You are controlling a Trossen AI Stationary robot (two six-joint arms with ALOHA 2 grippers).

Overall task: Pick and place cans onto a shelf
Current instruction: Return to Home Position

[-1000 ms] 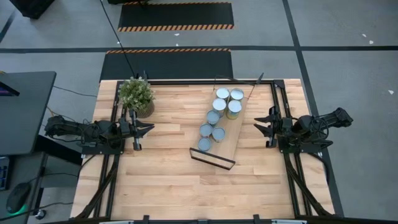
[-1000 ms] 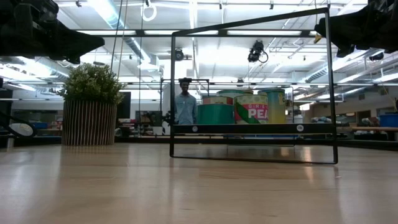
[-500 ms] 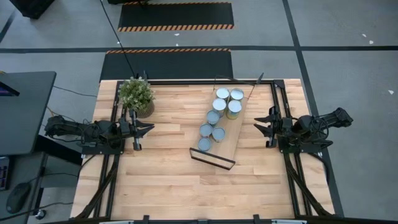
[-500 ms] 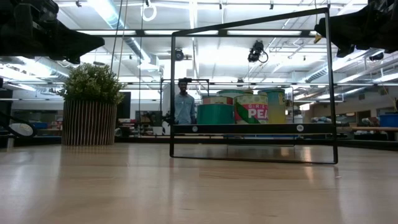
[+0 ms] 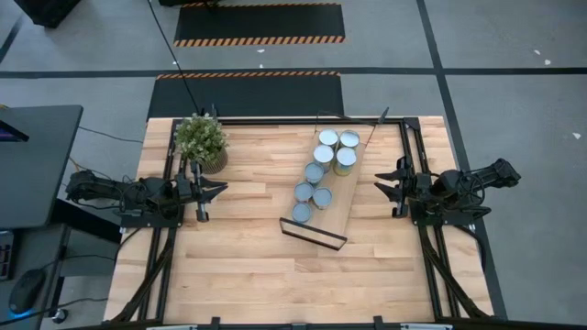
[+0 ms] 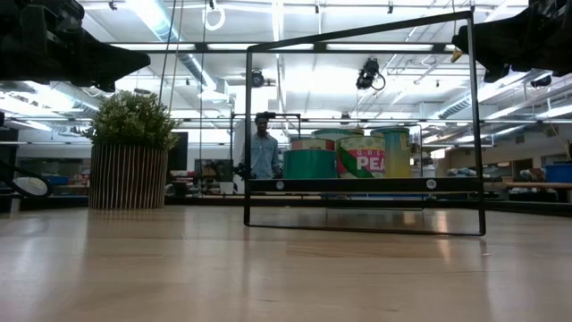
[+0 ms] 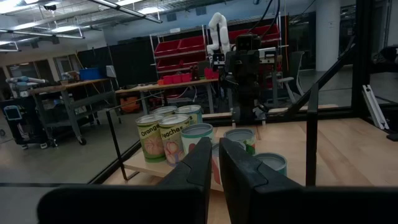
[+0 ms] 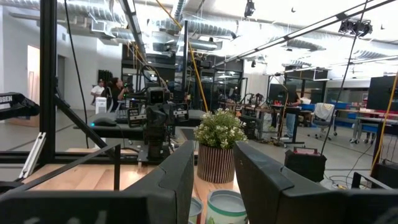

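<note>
Several cans (image 5: 323, 174) with pale round tops stand upright on the long light-wood shelf (image 5: 341, 206), which lies slantwise at the table's middle right. They also show in the low view (image 6: 357, 156) and the left wrist view (image 7: 168, 137). My left gripper (image 5: 223, 190) hovers at the table's left side, pointing at the shelf, its fingers nearly together and empty. My right gripper (image 5: 378, 184) hovers at the right side, open and empty, pointing at the shelf.
A potted green plant (image 5: 202, 142) stands at the far left of the table, just beyond my left gripper. The shelf's black wire frame (image 6: 362, 49) rises at its ends. A person (image 6: 262, 148) stands in the room beyond the table.
</note>
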